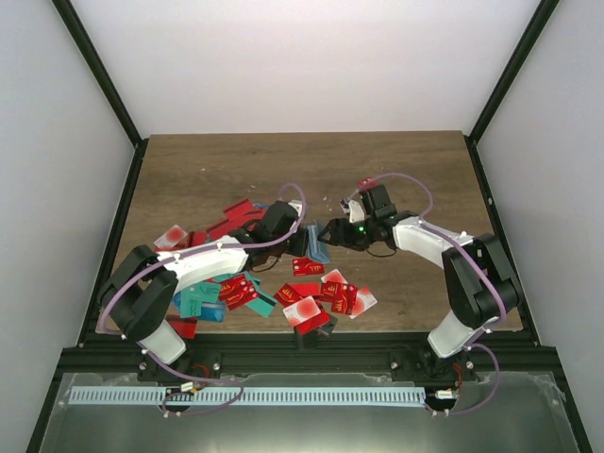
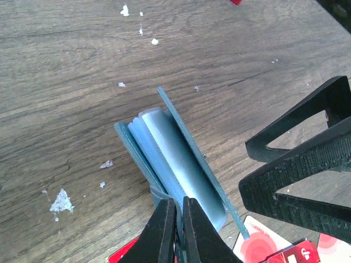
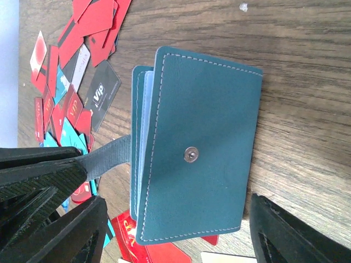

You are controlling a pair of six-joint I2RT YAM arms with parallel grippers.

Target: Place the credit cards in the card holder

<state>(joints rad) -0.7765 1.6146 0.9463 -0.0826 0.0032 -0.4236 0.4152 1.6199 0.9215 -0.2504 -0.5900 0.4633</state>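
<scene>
The teal card holder (image 3: 203, 148) hangs above the wood with its snap cover toward my right gripper, and its pale inner panels (image 2: 175, 159) show fanned in the left wrist view. My left gripper (image 2: 180, 215) is shut on the holder's thin strap (image 3: 109, 156). My right gripper (image 3: 186, 241) is open, one finger on each side of the holder's near end, not touching it. From above, both grippers meet at the holder (image 1: 318, 250): left gripper (image 1: 300, 243), right gripper (image 1: 332, 232). Credit cards (image 1: 321, 294), mostly red, lie scattered in front of it.
More red and teal cards (image 1: 215, 293) lie under the left arm, others behind it (image 1: 231, 215). A dark VIP card (image 3: 101, 96) and several red cards (image 3: 90, 24) lie beyond the holder. The right gripper's fingers (image 2: 307, 164) stand close to the holder's right side.
</scene>
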